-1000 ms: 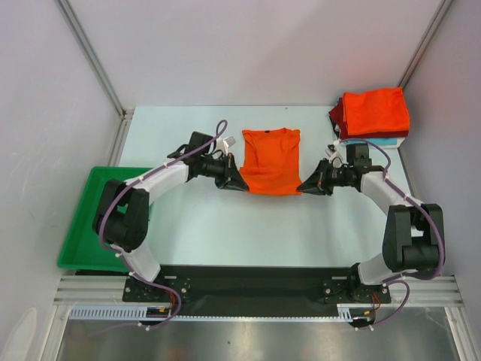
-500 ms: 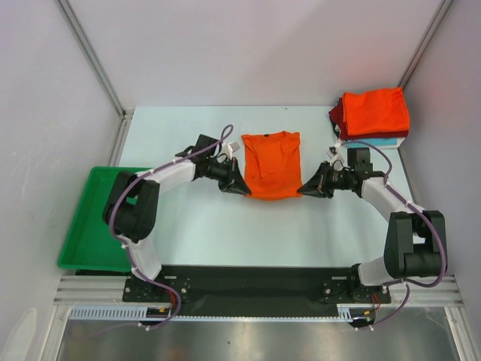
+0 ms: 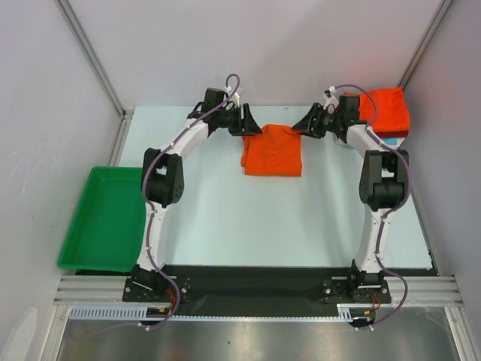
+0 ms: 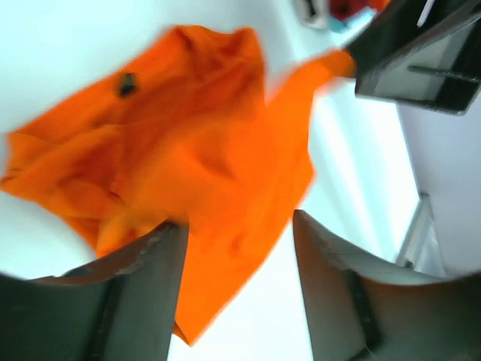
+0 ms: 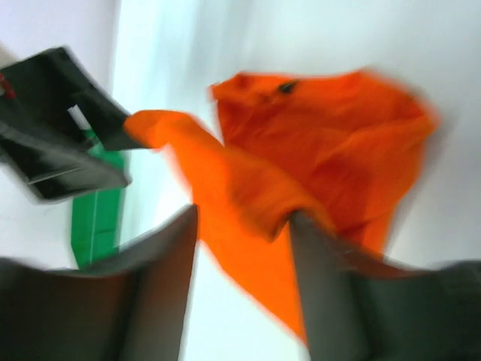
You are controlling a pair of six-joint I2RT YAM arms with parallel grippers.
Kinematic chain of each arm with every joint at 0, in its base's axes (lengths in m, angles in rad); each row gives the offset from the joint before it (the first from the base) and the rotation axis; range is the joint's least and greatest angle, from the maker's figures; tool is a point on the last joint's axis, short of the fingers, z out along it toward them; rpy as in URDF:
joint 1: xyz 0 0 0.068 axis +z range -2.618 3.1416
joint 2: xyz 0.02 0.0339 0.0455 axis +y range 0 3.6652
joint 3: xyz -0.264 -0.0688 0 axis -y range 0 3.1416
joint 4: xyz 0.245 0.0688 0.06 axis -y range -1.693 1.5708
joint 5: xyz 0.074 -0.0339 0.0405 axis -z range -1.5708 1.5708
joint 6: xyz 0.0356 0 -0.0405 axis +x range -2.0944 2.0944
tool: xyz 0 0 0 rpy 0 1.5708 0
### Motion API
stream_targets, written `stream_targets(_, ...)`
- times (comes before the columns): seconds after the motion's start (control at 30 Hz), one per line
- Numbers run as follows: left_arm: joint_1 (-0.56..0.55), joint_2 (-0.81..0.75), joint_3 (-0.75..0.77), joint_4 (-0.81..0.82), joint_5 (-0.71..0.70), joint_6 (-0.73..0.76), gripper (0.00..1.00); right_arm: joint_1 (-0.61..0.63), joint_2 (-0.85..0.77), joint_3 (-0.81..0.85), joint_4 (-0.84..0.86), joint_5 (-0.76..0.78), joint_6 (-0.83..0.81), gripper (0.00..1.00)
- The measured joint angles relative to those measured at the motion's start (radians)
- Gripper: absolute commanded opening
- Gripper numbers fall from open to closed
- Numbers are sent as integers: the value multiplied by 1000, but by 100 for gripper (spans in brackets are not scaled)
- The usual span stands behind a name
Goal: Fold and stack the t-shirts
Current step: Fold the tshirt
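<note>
A bright orange t-shirt (image 3: 272, 153) lies doubled over at the far middle of the table, its near half laid back over the collar end. My left gripper (image 3: 253, 125) hovers at its far left corner and my right gripper (image 3: 303, 126) at its far right corner. Both are open. In the left wrist view, loose orange cloth (image 4: 188, 150) hangs between the spread fingers (image 4: 143, 293) of the gripper (image 4: 237, 248), unpinched. The right wrist view shows the same cloth (image 5: 301, 165) draped by the gripper (image 5: 240, 248). A stack of folded t-shirts (image 3: 386, 110), orange-red on top, sits at the far right.
A green plastic tray (image 3: 105, 218) stands off the table's left edge. Both arms stretch far forward, the right one crossing in front of the stack. The booth's walls close in behind and at the sides.
Both grippers carried the shirt's near hem away from me to the collar end, folding it in half. Their jaws, shut before, now stand apart with the cloth released.
</note>
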Motion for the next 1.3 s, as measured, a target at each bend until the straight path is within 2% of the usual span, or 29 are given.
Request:
stream_targets(0.03, 0, 18, 18, 0, -19, 9, 67, 2, 56, 68, -1, 24, -16, 70)
stream_targets(0.13, 1, 42, 27, -14, -68, 35, 70, 8, 128, 141, -22, 86, -61, 73)
stream_targets(0.4, 14, 14, -39, -12, -71, 69, 67, 0, 82, 86, -96, 111, -145, 73)
stream_targets(0.53, 19, -17, -130, 43, 48, 23, 59, -14, 64, 21, -121, 109, -177, 73)
stream_targets(0.73, 15, -13, -282, 143, 191, -96, 59, -22, 102, 6, -139, 106, -195, 76)
stream_targets(0.9, 9, 22, -294, 163, 223, -136, 59, -20, 189, 56, -135, 77, -201, 76)
stream_targets(1.3, 4, 49, -294, 169, 224, -145, 59, 21, 248, 101, -77, -5, -188, 73)
